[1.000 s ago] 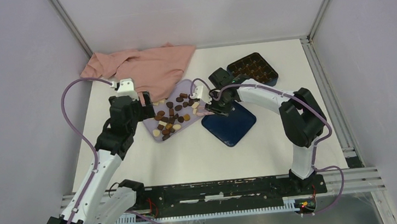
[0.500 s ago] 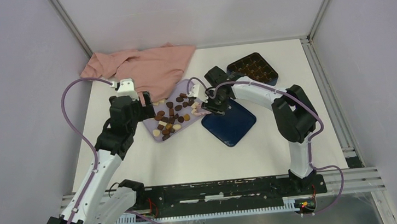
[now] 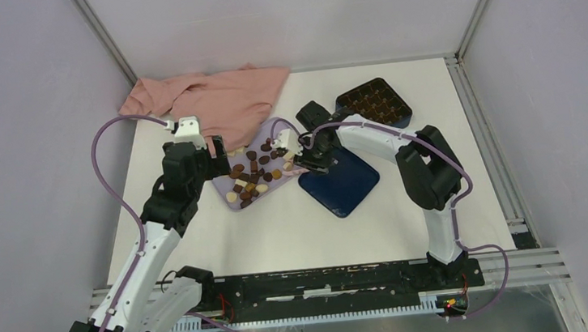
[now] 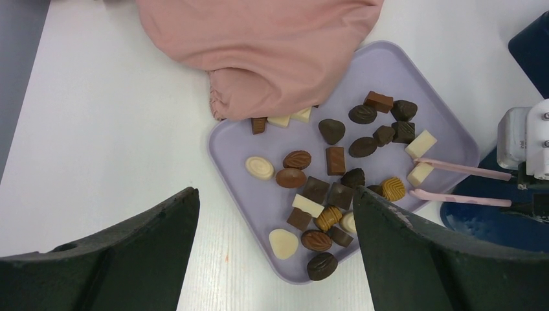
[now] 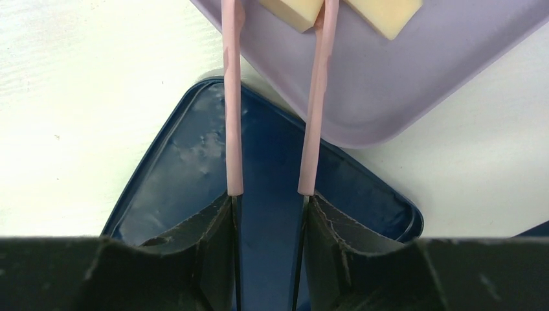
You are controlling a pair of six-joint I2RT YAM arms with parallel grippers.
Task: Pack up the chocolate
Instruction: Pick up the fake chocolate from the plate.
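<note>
The right gripper point(image 4: 415, 176) looks mid-pick: its jaws straddle a cream-white chocolate point(image 5: 291, 10) at the lilac tray's point(image 4: 388, 71) right corner, unclenched. Next: pinch gently, lift. The left gripper point(image 4: 275, 201) gapes empty.

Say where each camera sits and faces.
Top external: above, behind the bases, looking down on the table; left arm, right arm show.
Left wrist: above the lilac tray, facing down at the chocolate; own dark fingers below.
Right wrist: low over the blue lid, facing along its pink fingers to the tray edge.
Shared: both wrist views show the tray and pink fingers.
</note>
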